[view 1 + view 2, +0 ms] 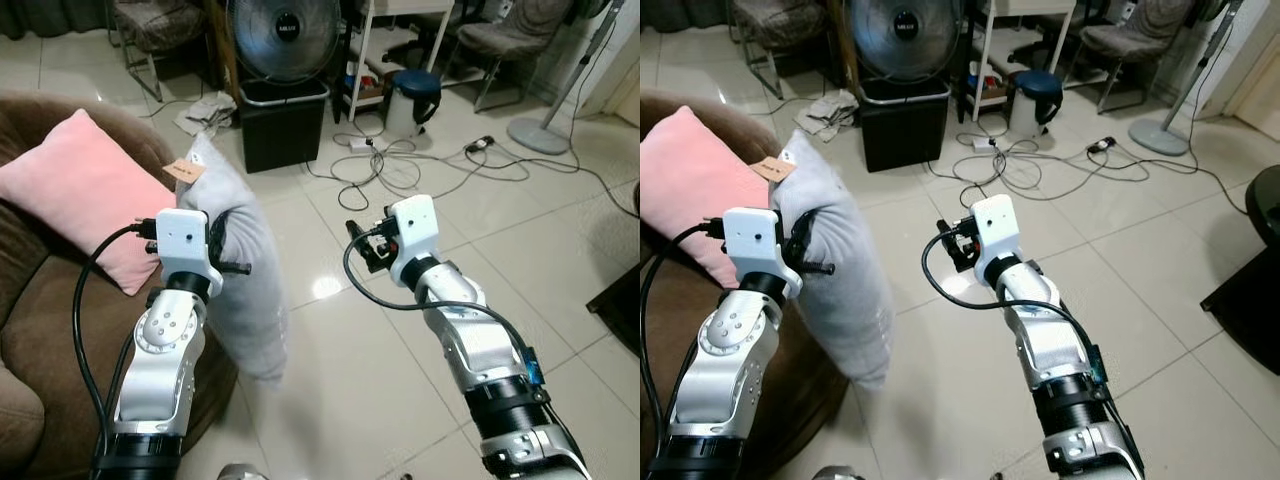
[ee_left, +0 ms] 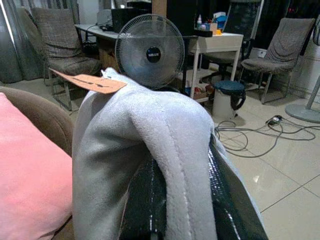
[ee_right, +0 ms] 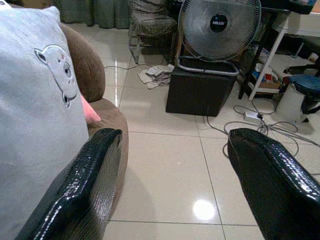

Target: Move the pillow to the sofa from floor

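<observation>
Up off the floor, the grey pillow [image 1: 238,270] hangs from the left gripper [image 1: 222,250], whose black fingers [image 2: 227,200] are clenched on its upper seam. A brown sofa [image 1: 40,300] lies just left of that gripper, carrying a pink cushion [image 1: 85,195]. The right gripper [image 1: 365,245] hovers released over bare tile. Ahead stand a black box [image 1: 283,120] with a fan [image 1: 283,35] above, and tangled cables [image 1: 400,165]. The right wrist view shows a bear face [image 3: 57,67] on the pillow; the left wrist view shows its orange tag [image 2: 90,82].

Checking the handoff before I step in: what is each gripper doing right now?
Left gripper: shut on the grey pillow, held up beside the sofa.
Right gripper: open, holding nothing.
</observation>
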### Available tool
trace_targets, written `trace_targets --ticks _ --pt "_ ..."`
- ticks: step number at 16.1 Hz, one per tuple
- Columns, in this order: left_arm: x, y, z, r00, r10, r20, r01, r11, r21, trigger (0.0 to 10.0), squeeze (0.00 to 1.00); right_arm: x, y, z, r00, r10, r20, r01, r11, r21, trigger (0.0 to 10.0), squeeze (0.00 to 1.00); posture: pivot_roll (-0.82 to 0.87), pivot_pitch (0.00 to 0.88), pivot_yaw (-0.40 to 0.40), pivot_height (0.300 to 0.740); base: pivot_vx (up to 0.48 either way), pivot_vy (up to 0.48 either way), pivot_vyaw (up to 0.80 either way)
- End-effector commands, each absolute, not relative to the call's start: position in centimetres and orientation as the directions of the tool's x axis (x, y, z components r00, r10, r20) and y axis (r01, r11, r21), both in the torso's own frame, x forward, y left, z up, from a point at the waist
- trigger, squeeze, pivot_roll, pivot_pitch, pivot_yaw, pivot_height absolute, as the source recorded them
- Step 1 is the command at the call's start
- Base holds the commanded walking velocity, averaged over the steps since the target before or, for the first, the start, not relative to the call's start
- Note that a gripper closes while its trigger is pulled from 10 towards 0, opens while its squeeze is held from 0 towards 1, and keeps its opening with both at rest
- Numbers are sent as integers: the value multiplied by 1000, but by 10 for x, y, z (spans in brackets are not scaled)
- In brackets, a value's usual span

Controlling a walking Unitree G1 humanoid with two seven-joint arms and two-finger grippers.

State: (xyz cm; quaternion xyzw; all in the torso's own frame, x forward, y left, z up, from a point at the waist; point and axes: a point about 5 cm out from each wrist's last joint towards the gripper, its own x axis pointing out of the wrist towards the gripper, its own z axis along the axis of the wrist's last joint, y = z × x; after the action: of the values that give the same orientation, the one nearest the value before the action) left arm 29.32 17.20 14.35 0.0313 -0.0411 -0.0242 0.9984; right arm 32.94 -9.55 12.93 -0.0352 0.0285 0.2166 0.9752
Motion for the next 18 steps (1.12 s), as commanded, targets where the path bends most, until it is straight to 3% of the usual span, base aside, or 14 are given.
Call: trace_targets --ticks 1,3,4,18 --pt "294 169 154 989 -54 134 45 997 69 10000 0 332 -98 132 910 410 -58 -413 909 -60 10000 0 208 0 -93 740 0 0 0" --pt "294 167 154 989 -63 135 53 996 71 10000 0 333 -99 132 910 409 -62 -413 908 -77 10000 0 210 0 -92 740 0 0 0" --pt "296 165 156 988 -70 140 60 995 75 10000 0 333 -97 132 904 422 -67 -428 895 -130 10000 0 204 0 -89 740 0 0 800" --pt "300 159 154 986 -108 126 95 990 104 10000 0 329 -99 125 907 414 -75 -421 898 -130 10000 0 173 0 -55 740 0 0 800"
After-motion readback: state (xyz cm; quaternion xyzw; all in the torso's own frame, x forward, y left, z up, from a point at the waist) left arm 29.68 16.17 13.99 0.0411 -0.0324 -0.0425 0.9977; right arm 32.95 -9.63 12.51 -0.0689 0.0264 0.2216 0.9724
